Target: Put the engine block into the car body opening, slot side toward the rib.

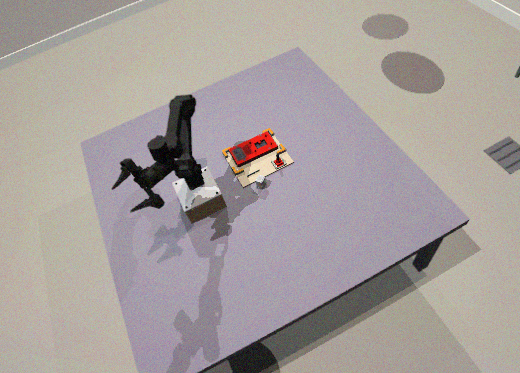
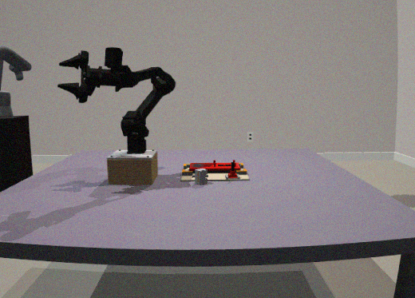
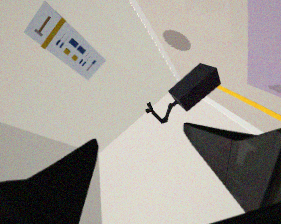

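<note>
The gripper (image 2: 69, 74) hangs high above the table's (image 2: 279, 210) left edge, fingers spread wide with nothing between them, pointing away from the work. The grey engine block (image 2: 201, 176) sits on the table just beside the tan board carrying the red car body (image 2: 215, 166), near the middle.

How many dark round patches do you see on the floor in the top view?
2. One smaller patch lies near the far edge, and the bigger patch lies just below it, beyond the table.
</note>
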### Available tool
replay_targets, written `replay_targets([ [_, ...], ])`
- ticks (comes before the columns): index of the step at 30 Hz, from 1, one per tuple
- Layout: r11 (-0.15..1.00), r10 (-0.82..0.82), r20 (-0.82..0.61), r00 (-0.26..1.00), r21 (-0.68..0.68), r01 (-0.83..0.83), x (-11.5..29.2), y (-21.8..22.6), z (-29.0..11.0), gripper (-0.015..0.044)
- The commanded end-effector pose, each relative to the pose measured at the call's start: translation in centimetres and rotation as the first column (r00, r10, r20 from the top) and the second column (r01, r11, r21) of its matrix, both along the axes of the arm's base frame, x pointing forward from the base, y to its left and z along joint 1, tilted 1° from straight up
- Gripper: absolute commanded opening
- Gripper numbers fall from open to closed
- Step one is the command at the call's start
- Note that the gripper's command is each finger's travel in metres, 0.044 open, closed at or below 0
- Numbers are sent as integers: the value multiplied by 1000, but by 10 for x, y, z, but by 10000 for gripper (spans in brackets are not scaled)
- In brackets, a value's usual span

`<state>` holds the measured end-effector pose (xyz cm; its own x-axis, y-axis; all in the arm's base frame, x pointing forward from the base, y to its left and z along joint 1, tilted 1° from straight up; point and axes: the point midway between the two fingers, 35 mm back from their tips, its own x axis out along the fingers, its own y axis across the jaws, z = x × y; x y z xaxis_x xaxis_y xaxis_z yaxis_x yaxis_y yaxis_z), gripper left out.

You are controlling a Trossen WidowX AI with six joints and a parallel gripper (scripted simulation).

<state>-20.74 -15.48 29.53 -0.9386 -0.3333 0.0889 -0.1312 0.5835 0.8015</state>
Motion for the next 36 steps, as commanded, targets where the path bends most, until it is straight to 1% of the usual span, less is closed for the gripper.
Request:
replay_targets([
  [1, 990, 86, 12, 996, 109, -86, 8, -23, -7, 440],
  [9, 920, 248, 40, 968, 304, -248, 31, -62, -23, 440],
  [17, 786, 406, 76, 911, 479, -391, 61, -96, -41, 440],
  [27, 546, 588, 136, 798, 661, -515, 108, -130, -64, 440],
  [36, 286, 723, 203, 660, 782, -554, 155, -150, -85, 440],
])
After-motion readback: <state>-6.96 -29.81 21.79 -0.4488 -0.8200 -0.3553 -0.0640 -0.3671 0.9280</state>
